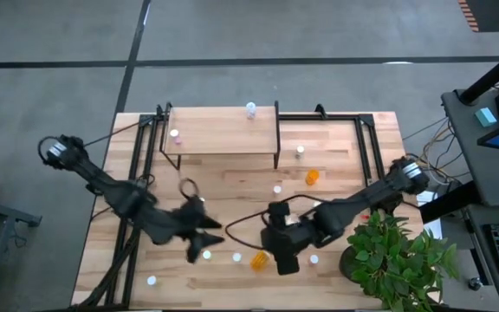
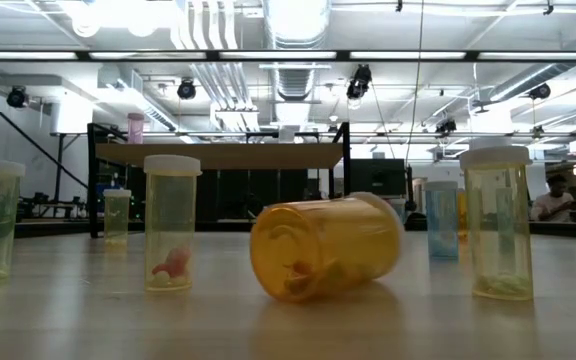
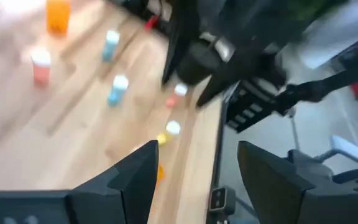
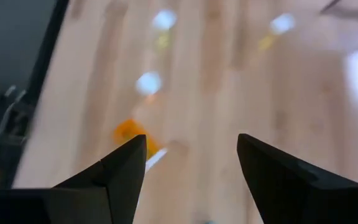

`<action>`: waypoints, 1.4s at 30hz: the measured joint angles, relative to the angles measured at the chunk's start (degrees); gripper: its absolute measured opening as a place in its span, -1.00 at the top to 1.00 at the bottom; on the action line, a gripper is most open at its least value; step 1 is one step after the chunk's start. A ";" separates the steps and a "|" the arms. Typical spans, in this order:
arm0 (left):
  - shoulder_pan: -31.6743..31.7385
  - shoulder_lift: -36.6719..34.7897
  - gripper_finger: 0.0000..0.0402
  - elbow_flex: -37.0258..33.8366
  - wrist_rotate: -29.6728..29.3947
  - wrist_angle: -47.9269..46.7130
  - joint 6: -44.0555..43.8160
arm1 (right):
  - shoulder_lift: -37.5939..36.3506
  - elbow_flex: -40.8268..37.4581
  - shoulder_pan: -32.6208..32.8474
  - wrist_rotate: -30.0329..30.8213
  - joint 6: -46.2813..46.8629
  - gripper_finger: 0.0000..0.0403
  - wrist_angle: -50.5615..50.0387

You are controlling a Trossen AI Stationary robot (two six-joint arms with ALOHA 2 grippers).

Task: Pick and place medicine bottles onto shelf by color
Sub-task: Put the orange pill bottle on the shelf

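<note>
Right tool [image 4: 191,158]: fingers spread wide, holding nothing, above the counter's [image 1: 232,186] front edge.
Left tool [image 3: 194,168]: spread wide too, empty, near front.
Orange bottle [image 1: 258,259]: tipped on its side just beside the right tool; amber, translucent.
Shelf [image 1: 223,132]: at the back, two bottles on it.
Tip: straddle the bottle's body squarely before closing.

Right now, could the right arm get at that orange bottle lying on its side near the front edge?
Probably yes. The right pincer hangs open just beside the orange bottle, with bare table between them. The left pincer is close on the other side and might crowd it.
</note>
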 joint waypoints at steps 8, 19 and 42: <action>1.01 17.32 -0.01 9.28 4.61 -0.32 -6.94 | -11.45 -10.83 -1.49 4.57 -1.73 -0.19 16.01; 3.04 34.57 -0.01 27.02 13.16 -16.63 -16.23 | -26.68 -28.49 -1.68 4.11 -2.43 -0.18 29.69; 7.88 45.61 -0.01 37.91 19.78 -26.07 -22.89 | -39.74 -40.89 -1.67 2.56 0.05 -0.18 34.12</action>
